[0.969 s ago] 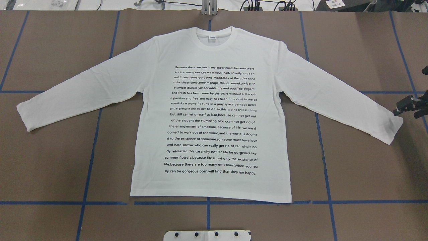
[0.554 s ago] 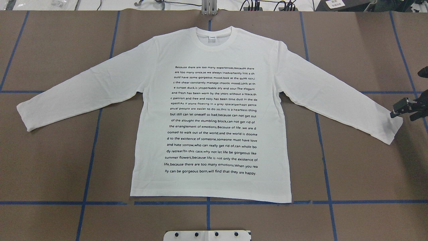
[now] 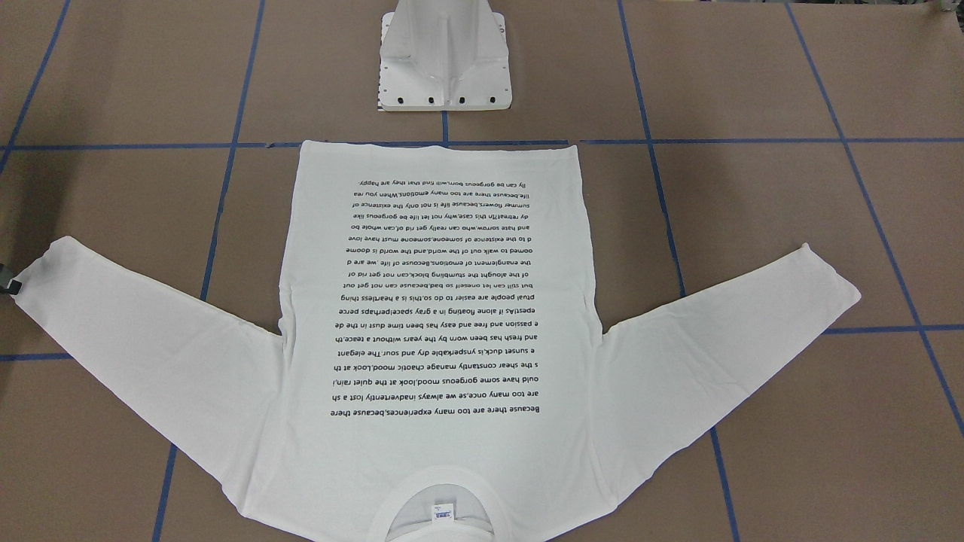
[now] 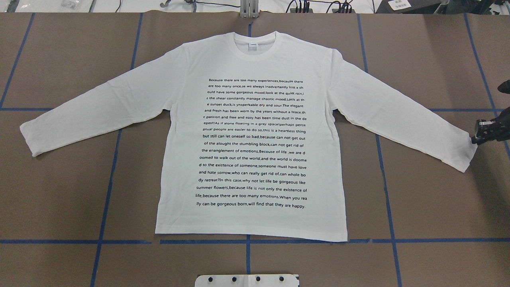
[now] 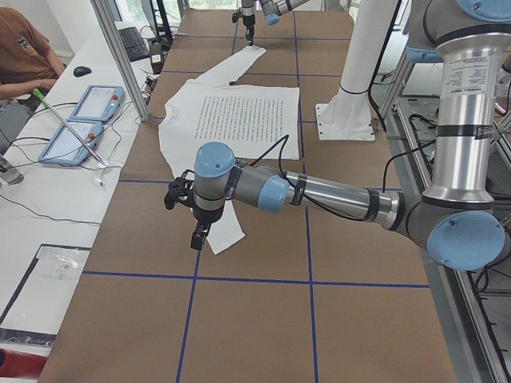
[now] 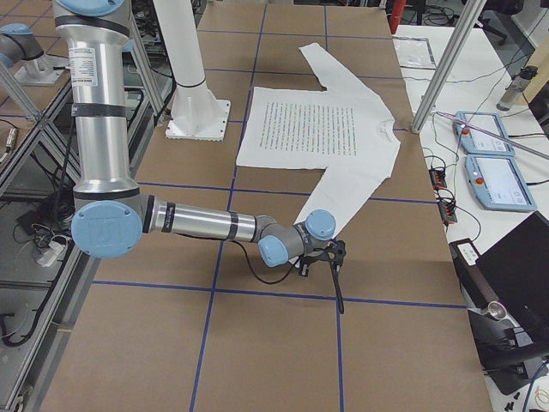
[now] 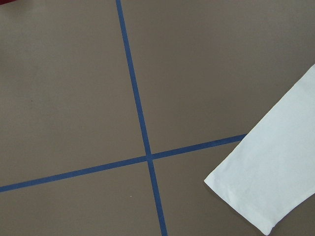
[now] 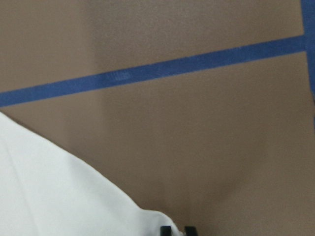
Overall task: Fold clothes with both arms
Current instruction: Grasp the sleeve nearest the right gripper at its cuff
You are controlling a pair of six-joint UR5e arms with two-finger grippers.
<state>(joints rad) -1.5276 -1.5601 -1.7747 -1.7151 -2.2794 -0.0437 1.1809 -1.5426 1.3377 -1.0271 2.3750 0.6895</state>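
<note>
The white long-sleeved shirt [image 4: 251,139] lies flat on the brown table with its printed text up and both sleeves spread. My right gripper [image 4: 474,140] is at the far corner of the right cuff [image 4: 467,153]. In the right wrist view its fingertips [image 8: 165,230] stand close together at the cloth's edge, and I see white cloth between them. My left gripper [image 5: 196,238] hangs over the left cuff [image 7: 266,187] and shows only in the exterior left view, so I cannot tell if it is open or shut.
The white pedestal base [image 3: 446,68] stands at the robot's side of the table, just past the shirt's hem. Blue tape lines [image 7: 142,147] cross the brown surface. A person sits at a side desk with two tablets [image 5: 80,120].
My right gripper has come down and inward onto the right cuff's corner, nudging the cuff edge slightly. The rest of the shirt has not moved.
</note>
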